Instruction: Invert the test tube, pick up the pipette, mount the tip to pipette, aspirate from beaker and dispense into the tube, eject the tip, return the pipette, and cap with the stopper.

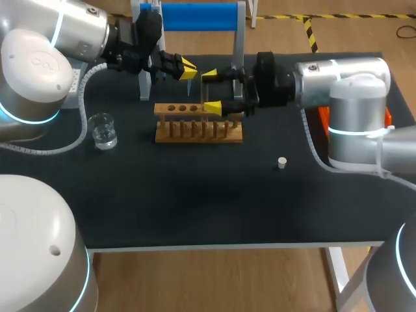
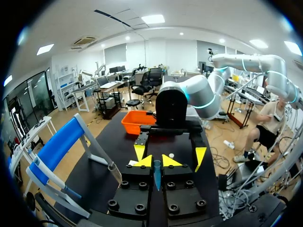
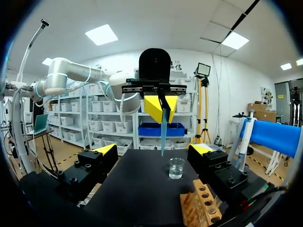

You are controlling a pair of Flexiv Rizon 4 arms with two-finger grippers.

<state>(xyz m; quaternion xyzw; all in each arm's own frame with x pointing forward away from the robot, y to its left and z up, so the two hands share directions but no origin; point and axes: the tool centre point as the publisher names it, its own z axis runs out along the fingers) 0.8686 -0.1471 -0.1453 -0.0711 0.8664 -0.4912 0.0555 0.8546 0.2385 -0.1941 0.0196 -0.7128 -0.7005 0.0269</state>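
Left end effector (image 2: 157, 161) has its yellow tips closed on a slim, translucent blue pipette tip (image 2: 156, 177), taper pointing down. Facing it, close ahead, the right end effector (image 1: 212, 91) stands wide open and empty, above the wooden rack (image 1: 195, 130). Tip mounting looks to be the step in hand. Next, the tip must line up squarely with the pipette, which I cannot make out.

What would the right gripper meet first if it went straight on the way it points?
Probably the blue pipette tip held by the left gripper, straight ahead of the open right gripper; depth is hard to judge.
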